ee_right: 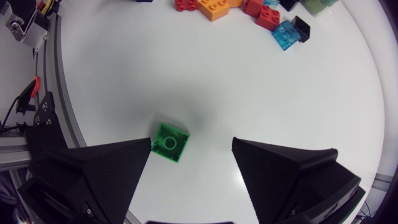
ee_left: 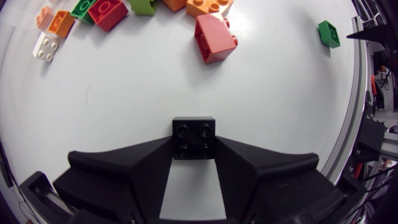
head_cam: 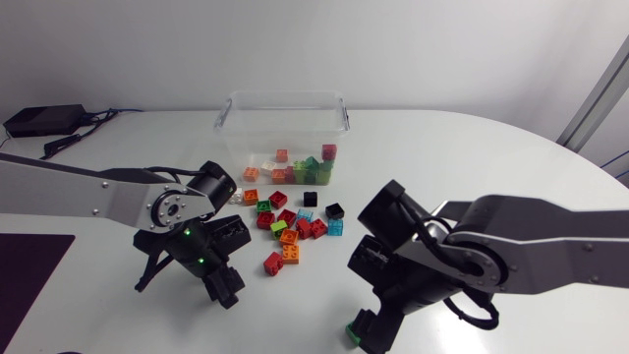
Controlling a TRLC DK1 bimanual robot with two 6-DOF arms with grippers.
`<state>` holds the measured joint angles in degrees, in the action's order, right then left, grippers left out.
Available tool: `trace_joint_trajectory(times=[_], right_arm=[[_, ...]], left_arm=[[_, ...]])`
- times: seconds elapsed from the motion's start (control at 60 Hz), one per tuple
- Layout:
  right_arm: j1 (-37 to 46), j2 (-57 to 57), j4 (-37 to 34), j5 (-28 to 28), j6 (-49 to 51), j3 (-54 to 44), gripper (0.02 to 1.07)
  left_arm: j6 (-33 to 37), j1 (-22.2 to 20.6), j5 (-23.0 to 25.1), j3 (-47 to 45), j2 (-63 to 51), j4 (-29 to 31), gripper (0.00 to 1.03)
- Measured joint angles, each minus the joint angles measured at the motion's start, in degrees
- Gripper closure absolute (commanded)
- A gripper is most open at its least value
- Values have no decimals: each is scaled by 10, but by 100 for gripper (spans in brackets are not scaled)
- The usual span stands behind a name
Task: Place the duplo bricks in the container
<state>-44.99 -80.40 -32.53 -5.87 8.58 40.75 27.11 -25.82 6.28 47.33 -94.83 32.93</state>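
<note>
On the white table (head_cam: 472,157), the clear container (head_cam: 236,123) holds several duplo bricks (head_cam: 295,169), and a loose pile (head_cam: 292,224) lies just in front of it. The left gripper (ee_left: 194,149) clamps a black brick (ee_left: 194,134) from two sides. The right gripper (ee_right: 191,146) is spread over a green brick (ee_right: 170,141), which seems to touch one fingertip.

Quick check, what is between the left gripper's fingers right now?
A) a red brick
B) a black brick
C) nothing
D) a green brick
B: the left wrist view shows the black brick pinched from both sides by the left gripper, while the green brick lies on the table at the open right gripper.
</note>
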Motion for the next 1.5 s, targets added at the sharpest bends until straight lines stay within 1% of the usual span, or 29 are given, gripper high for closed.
trace_joint_trajectory(times=[0.133,0.167,0.383,0.533,0.583,0.633,0.7,0.733,0.767,0.85,0.883,1.033,1.167,1.35,1.5], right_arm=[[-14,-19,0,-6,-6,0,14],[-16,-24,0,-6,-7,0,16],[-26,-60,15,-7,-7,0,17],[-27,-73,27,-11,-9,0,31],[-27,-77,31,-14,-9,0,34],[-27,-80,36,-14,-9,0,42],[-27,-85,45,-15,-9,0,57],[-27,-87,45,-16,-9,0,62],[-26,-88,45,-16,-9,0,65],[-20,-90,45,-16,-8,0,66],[-16,-90,45,-16,-8,0,69],[18,-85,35,-16,4,2,70],[40,-73,12,-16,9,24,70],[63,-54,-2,-28,18,77,70],[91,-48,-5,-36,23,118,70]], left_arm=[[4,17,21,0,3,0,67],[5,22,25,0,7,0,67],[6,48,47,21,61,2,67],[6,68,64,46,93,1,67],[5,76,73,56,100,-1,67],[4,83,83,63,107,-5,67],[-1,94,88,71,118,-15,67],[-3,98,90,76,123,-19,67],[-7,101,90,81,126,-24,67],[-19,112,96,97,128,-39,67],[-23,116,98,103,128,-45,67],[-51,139,107,130,128,-81,67],[-73,152,115,177,121,-89,67],[-96,161,117,274,63,-96,67],[-111,164,117,336,9,-98,67]])
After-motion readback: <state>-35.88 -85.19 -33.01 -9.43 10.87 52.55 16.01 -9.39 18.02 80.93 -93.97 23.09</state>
